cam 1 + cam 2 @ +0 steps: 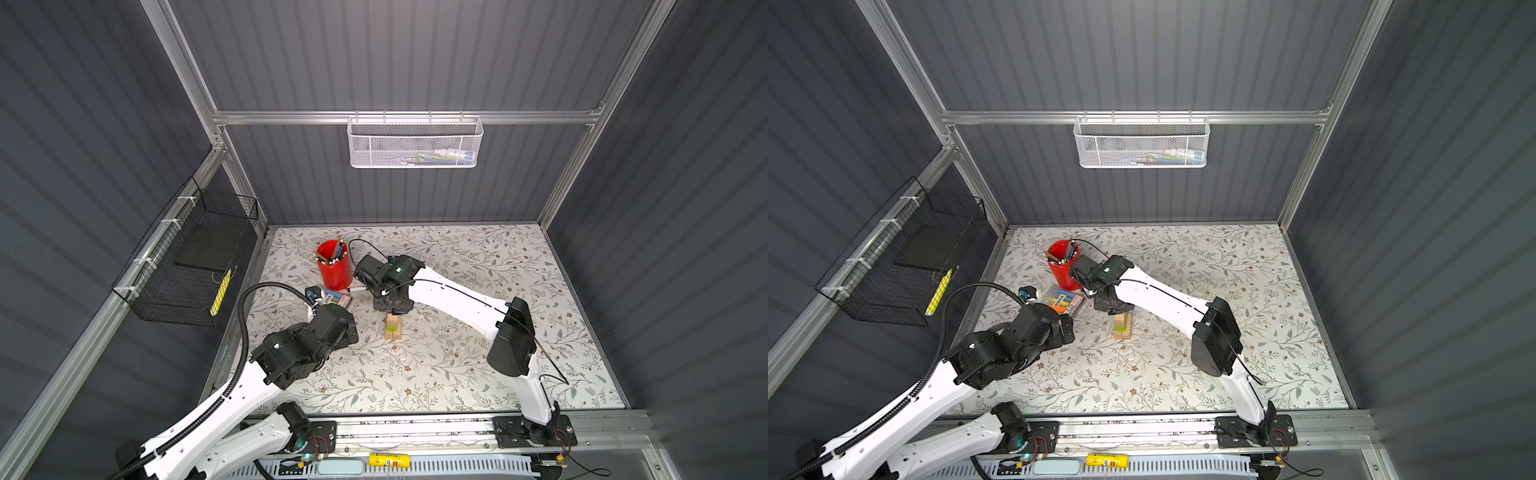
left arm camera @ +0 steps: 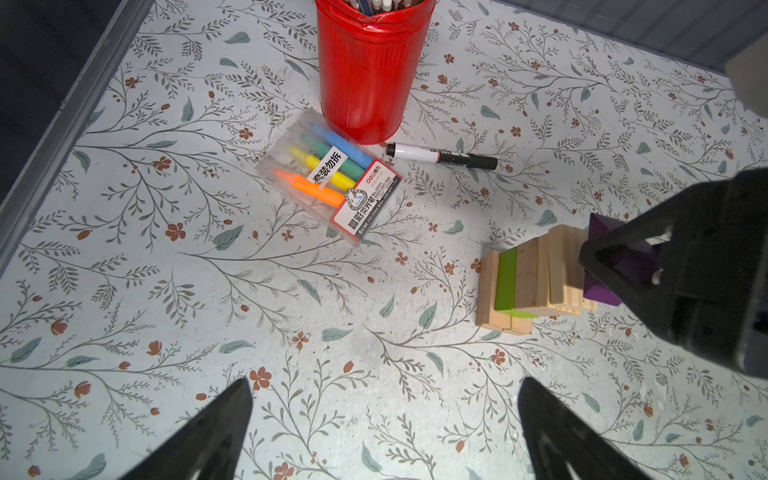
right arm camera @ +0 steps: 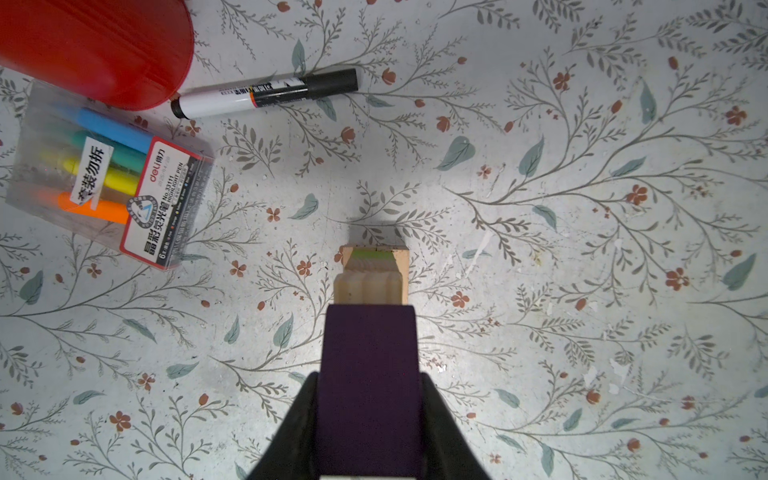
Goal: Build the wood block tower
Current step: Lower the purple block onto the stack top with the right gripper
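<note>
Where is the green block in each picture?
In a top view: the green block sits low in the tower, mid-table.
In a top view: the same spot.
Left wrist: a green layer between pale bricks.
Right wrist: a thin green edge beyond the purple block.
Shared landmark: the red cup.

The worktop [image 2: 124, 291] is pale white, patterned with grey-green twigs, leaves and small red-brown flowers. The cup [image 2: 365, 75] is red and the marker [image 2: 440, 156] is white and black. The clear packet [image 2: 291, 166] holds blue, green, yellow and orange highlighters [image 2: 345, 145]. The tower [image 2: 528, 278] is pale wood with one lime-green block [image 2: 506, 278]. The purple block [image 3: 370, 365] is dark and plain.
</note>
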Robot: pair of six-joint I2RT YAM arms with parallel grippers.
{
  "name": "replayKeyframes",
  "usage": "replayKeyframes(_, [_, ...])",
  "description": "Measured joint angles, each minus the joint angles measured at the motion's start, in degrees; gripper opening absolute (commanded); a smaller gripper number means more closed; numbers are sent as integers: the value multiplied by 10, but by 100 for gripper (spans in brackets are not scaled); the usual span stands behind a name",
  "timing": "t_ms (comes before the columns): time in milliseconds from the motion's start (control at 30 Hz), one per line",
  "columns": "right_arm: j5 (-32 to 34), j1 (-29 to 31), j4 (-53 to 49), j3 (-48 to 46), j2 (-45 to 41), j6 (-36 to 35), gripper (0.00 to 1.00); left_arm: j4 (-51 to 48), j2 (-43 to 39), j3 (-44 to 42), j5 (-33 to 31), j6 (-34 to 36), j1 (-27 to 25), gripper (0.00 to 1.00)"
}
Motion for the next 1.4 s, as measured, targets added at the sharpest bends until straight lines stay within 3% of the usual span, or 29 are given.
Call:
replayKeyframes(433, [0, 0, -2, 1, 14, -3, 33, 0, 0, 0, 0, -2, 0, 100])
replayKeyframes(867, [-2, 0, -8, 1, 14, -5, 47, 0, 0, 0, -4, -2, 0, 100])
replayKeyframes(1400, [-17, -2, 5, -11, 14, -5, 44, 0, 0, 0, -4, -2, 0, 100])
